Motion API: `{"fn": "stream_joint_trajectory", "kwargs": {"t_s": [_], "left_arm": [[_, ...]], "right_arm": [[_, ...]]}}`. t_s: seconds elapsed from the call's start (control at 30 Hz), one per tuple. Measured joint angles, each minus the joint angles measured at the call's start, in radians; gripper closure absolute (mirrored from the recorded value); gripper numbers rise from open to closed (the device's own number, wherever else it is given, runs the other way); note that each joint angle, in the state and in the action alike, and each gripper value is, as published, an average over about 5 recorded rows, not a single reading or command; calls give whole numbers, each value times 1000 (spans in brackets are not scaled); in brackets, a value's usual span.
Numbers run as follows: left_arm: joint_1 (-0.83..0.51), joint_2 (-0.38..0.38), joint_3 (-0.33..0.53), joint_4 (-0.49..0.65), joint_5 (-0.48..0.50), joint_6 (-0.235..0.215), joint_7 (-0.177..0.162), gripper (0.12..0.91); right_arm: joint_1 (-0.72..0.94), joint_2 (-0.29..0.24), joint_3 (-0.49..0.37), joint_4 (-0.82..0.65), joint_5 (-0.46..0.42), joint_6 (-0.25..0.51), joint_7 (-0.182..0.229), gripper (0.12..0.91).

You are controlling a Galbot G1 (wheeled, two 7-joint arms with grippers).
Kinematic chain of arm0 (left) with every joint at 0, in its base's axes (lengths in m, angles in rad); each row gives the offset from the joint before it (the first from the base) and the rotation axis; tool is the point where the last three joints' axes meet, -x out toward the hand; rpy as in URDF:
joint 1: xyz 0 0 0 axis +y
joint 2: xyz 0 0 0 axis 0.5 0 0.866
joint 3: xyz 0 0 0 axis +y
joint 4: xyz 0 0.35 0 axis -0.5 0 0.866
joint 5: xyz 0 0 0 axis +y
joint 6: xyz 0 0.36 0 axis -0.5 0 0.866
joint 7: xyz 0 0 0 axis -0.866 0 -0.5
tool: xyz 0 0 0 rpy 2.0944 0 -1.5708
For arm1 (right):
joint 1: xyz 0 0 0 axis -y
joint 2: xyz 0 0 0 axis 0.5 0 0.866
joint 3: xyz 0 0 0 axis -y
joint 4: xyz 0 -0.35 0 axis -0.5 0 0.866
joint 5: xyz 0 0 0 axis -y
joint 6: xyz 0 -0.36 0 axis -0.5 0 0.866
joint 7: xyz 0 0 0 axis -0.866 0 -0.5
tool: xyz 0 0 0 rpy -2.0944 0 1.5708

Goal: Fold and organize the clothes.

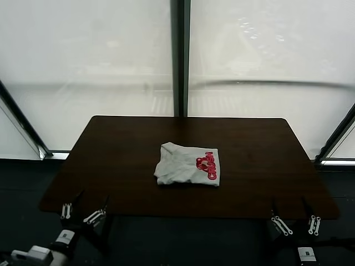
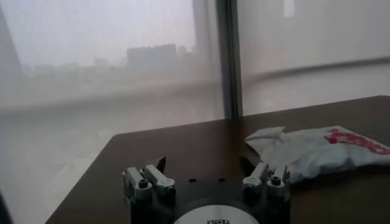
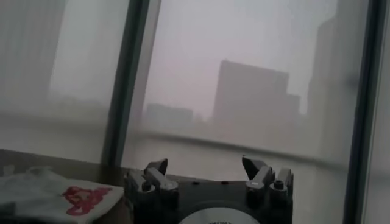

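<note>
While both arms hang back at the near edge of the table (image 1: 111, 138), the shirt (image 1: 187, 164) lies alone near the middle of the surface, already gathered into a compact, roughly square bundle with its red print (image 1: 206, 165) turned up along the side toward the right edge. From the head view, that looks like a fold finished or nearly so, and the arms seem placed low and apart to keep clear of it. The left gripper (image 1: 81, 214) sits just off the near left corner, jaws spread and holding nothing; the right gripper (image 1: 294, 224) sits just off the near right corner, likewise spread and empty. Nothing else rests on the dark surface, so nothing blocks a reach to the shirt. Beyond the far edge stand tall frosted window panes with a dark post (image 1: 180, 55) between them.

Seen from the left wrist, the left gripper (image 2: 206, 176) gapes wide above the tabletop, well apart from the shirt (image 2: 311, 152), whose rumpled collar end faces it and whose print (image 2: 356, 141) lies on the farther side.

Seen from the right wrist, the right gripper (image 3: 206, 173) is released too, with only a corner of the shirt (image 3: 49, 193) and its red print (image 3: 85, 199) showing beside it. I'd judge any remaining work to be tidying the bundle's loose edge.
</note>
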Motion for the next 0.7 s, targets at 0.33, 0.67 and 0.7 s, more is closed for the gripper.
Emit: {"fn": "stream_joint_trajectory", "kwargs": {"t_s": [0.33,0.67,0.7], "left_arm": [[2,-7,-1,7,1,-5,0,123],[20,-19,-6,7,4,-21,20,123],[22,-20,-6,6,5,-21,24,123]], "right_arm": [[-3,16,-30,-8,-4,-13,-1,118],[-10,16,-38,-7,-4,-18,-2,118],[-11,16,-38,-7,-4,-18,-2,118]]}}
